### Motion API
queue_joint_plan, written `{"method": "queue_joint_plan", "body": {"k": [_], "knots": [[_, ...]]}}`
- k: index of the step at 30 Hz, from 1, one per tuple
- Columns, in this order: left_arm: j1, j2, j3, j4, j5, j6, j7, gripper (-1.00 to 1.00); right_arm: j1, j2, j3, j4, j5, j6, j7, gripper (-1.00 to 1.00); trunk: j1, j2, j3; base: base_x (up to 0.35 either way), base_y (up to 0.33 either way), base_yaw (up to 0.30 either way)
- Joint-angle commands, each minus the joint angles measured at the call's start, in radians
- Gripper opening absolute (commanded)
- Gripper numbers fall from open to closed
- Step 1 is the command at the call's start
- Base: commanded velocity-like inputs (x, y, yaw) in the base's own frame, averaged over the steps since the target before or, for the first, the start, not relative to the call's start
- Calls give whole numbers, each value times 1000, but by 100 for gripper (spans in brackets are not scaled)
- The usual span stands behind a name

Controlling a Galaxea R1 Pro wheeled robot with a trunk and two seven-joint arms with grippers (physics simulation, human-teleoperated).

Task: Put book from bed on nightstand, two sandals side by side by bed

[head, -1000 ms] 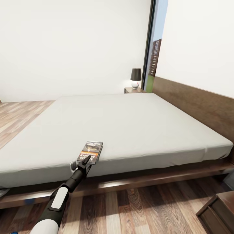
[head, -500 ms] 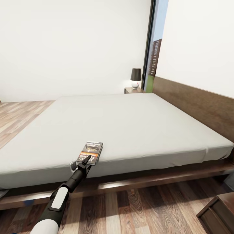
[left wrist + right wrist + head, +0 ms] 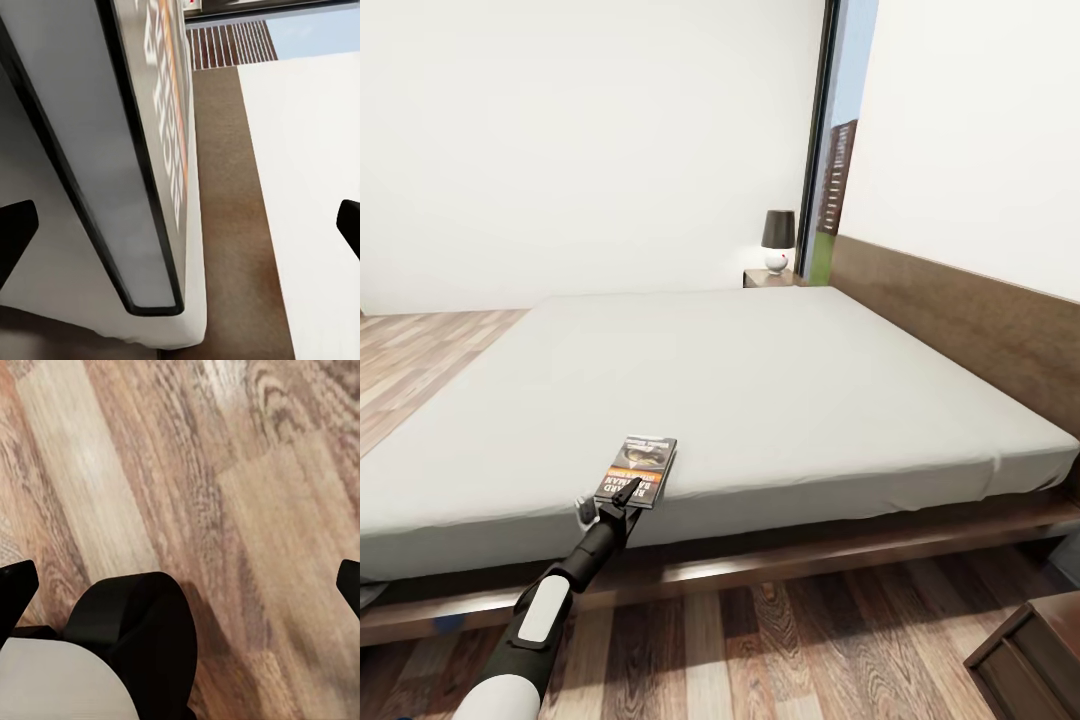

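The book (image 3: 640, 468) lies flat on the bed's pale mattress (image 3: 760, 390), close to its front edge, its dark cover with the orange band facing up. My left gripper (image 3: 610, 497) is open at the book's near edge, with one fingertip (image 3: 630, 487) over the cover. In the left wrist view the book (image 3: 150, 150) runs edge-on between the widely spread fingertips (image 3: 15, 232). My right gripper (image 3: 180, 585) is open above the wood floor with nothing between its fingers. The sandals are out of view.
One dark nightstand (image 3: 1030, 650) stands at the lower right beside the bed. A second nightstand (image 3: 772, 277) with a black-shaded lamp (image 3: 778, 240) sits at the bed's far side by the window. The dark bed frame (image 3: 810, 560) rims the mattress. A robot part (image 3: 135, 622) lies below the right gripper.
The view was much the same a second ago. The left gripper and the book have kept their places since.
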Motion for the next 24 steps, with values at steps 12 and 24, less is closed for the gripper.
{"method": "queue_joint_plan", "body": {"k": [12,24], "knots": [[0,-1,4,0,4,9,-4,100,-2,0,9,3,-8,-4,5,100,0,0,-1,0,0,0],[0,-1,4,0,4,12,-8,100,-2,1,9,3,-8,-4,5,100,0,0,-1,0,0,0]]}}
